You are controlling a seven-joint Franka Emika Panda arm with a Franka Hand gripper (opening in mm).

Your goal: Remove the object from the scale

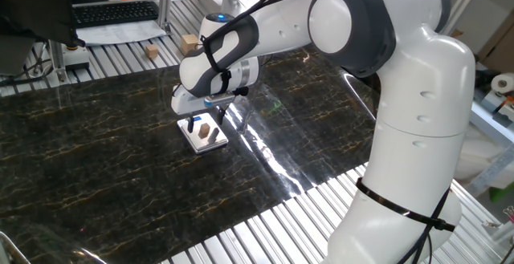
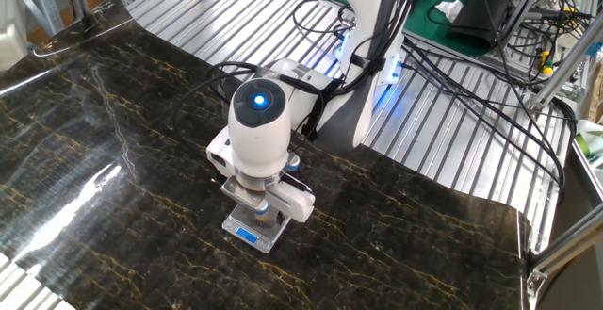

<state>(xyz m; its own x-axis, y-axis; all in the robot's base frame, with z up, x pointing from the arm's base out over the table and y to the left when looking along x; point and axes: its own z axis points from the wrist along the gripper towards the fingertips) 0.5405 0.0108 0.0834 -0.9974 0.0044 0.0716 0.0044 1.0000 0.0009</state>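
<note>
The scale (image 1: 203,138) is a small white-and-silver plate lying on the dark marbled mat. The tiny tan-brown wooden cube (image 1: 206,126) sits on top of it. My gripper (image 1: 204,121) hangs straight down over the scale with its fingers on either side of the cube. The left finger (image 1: 191,123) stands a small gap away from the cube, and the jaws look open. In the other fixed view the hand covers the cube, and only the scale's near end (image 2: 252,234) with its blue strip shows under my gripper (image 2: 258,214).
A larger pale wooden block (image 1: 189,42) and another small wooden cube (image 1: 152,52) lie on the ribbed metal table behind the mat. A keyboard (image 1: 112,12) sits at the far left. Cables (image 2: 452,84) trail across the table beside the robot's base.
</note>
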